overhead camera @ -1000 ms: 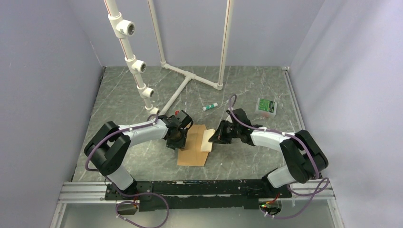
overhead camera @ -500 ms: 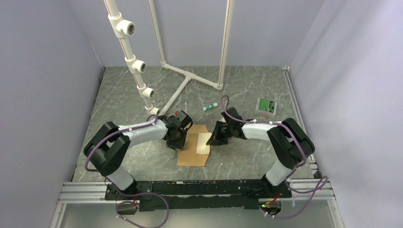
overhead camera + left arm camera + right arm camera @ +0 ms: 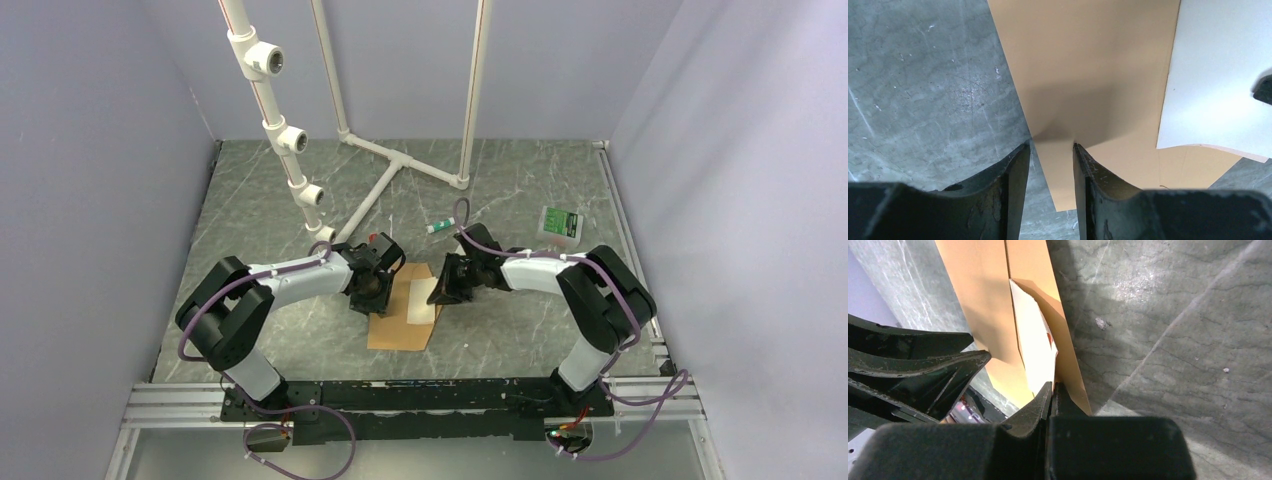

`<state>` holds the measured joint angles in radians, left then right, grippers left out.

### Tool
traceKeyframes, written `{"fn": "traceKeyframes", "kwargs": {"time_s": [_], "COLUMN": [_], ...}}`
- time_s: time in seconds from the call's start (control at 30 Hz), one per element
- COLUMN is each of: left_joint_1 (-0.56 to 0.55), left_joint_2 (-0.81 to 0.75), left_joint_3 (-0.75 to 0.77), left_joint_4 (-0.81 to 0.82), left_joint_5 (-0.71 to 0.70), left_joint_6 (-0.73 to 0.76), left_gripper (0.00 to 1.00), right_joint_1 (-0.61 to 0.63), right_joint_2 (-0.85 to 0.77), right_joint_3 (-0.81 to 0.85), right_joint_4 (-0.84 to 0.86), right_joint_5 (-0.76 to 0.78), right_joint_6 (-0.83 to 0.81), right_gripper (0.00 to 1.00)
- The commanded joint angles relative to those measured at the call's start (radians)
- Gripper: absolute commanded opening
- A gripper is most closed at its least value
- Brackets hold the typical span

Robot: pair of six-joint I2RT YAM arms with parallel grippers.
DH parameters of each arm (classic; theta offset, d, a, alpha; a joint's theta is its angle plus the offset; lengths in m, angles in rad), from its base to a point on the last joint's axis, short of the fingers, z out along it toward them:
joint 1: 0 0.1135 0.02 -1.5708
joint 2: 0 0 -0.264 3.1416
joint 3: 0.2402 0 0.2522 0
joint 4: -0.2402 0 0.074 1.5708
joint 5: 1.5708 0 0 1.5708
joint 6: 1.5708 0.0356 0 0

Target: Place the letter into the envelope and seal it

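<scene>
Walls [image 3: 100, 150] of pale lilac close the cell in on three sides. The table [image 3: 270, 200] between them has a grey, marble-veined surface, flecked and scratched where my wrist cameras see it close up. At the far end a white pipe frame [image 3: 400, 160] lies on the surface and sends uprights out of the top of the view. Near it are a small glue stick [image 3: 440, 227] and, further right, a little box with a green label [image 3: 561, 224]. An aluminium rail [image 3: 180, 400] runs along the near edge under the arm bases. In the middle of the table, between my two arms, the envelope [image 3: 400, 318] lies flat, kraft brown, its long side running roughly away from the bases. The letter [image 3: 424, 300] rests on its right half. From the right wrist I see the pale sheet lying in the envelope's open mouth, with brown paper under and beside it. My right gripper [image 3: 1051, 385] is clenched, its tips pinching the letter's right edge. My left gripper [image 3: 1050, 147] sits at the envelope's left edge, jaws partly apart with nothing clamped. Brown paper shows in the gap, creased and shadowed just ahead of the fingers [image 3: 1013, 170]. Whether those tips press the paper down, I cannot tell.
</scene>
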<state>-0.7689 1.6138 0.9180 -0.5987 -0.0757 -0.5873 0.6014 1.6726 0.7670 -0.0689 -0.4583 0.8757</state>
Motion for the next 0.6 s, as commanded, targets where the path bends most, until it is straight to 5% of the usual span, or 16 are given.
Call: {"fn": "traceKeyframes", "kwargs": {"time_s": [0.0, 0.27, 0.57], "left_joint_1": [-0.004, -0.003, -0.003], "left_joint_2": [0.025, 0.033, 0.041], "left_joint_3": [-0.031, -0.021, -0.013], "left_joint_4": [0.017, 0.006, 0.008], "left_joint_5": [0.043, 0.039, 0.056], "left_joint_6": [-0.009, -0.012, -0.017], "left_gripper": [0.42, 0.42, 0.39], "right_joint_1": [0.006, 0.026, 0.071], "right_joint_2": [-0.056, -0.162, -0.088], "right_joint_3": [0.015, -0.027, -0.009], "right_joint_4": [-0.019, 0.024, 0.061], "right_joint_5": [0.087, 0.194, 0.182], "right_joint_6": [-0.034, -0.05, -0.045], "right_gripper": [0.0, 0.0, 0.0]}}
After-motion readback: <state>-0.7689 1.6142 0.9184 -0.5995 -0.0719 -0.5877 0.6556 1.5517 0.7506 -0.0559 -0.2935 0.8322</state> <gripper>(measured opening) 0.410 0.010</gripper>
